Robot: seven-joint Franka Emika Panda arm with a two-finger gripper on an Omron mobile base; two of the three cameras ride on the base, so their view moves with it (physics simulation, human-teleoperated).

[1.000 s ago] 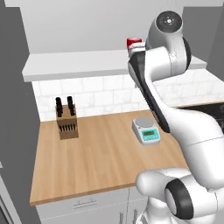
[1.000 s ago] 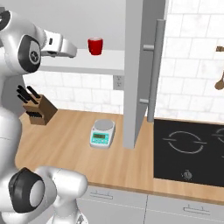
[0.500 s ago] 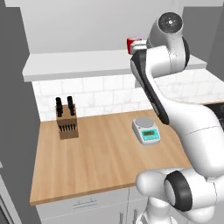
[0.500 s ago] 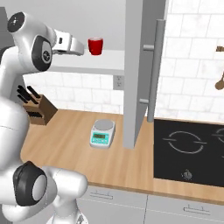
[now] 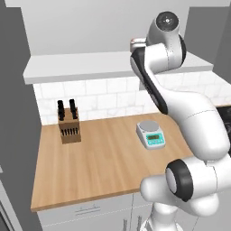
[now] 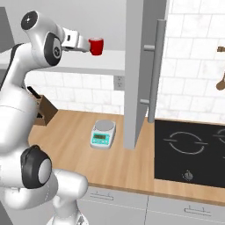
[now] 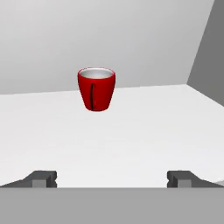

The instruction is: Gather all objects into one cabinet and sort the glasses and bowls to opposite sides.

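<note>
In the left base view the arm reaches to the upper middle of the frame, where a sliver of the red cup peeks past it on the white shelf, above the counter. In the right base view the end effector sits level at the upper left, just short of the cup, likely lined up for a sideways grasp. In the hand view the cup stands upright at centre, apart from the tips, whose jaws are spread wide and hold nothing.

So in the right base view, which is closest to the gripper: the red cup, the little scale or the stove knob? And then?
1. Red cup, on the shelf just ahead of the open gripper.
2. Scale, below on the counter.
3. Stove knob, far right, lowest.
</note>
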